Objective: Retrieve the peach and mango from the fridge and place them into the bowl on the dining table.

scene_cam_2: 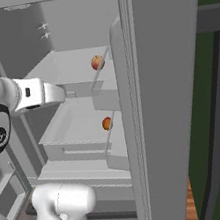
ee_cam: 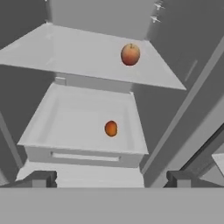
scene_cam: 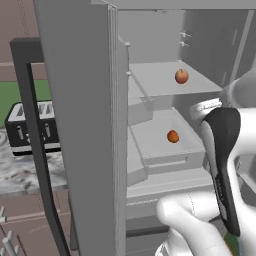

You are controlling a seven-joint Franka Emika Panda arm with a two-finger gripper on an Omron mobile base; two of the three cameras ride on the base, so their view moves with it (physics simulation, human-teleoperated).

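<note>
The gripper (ee_cam: 109,177) hangs nearest, its fingertips (ee_cam: 41,177) spread wide and holding nothing, facing the open fridge (scene_cam: 80,125). The peach (ee_cam: 130,54) sits near the upper shelf's (ee_cam: 65,54) right edge; the mango (ee_cam: 111,128) lies right of centre in the drawer (ee_cam: 65,122) below.
</note>
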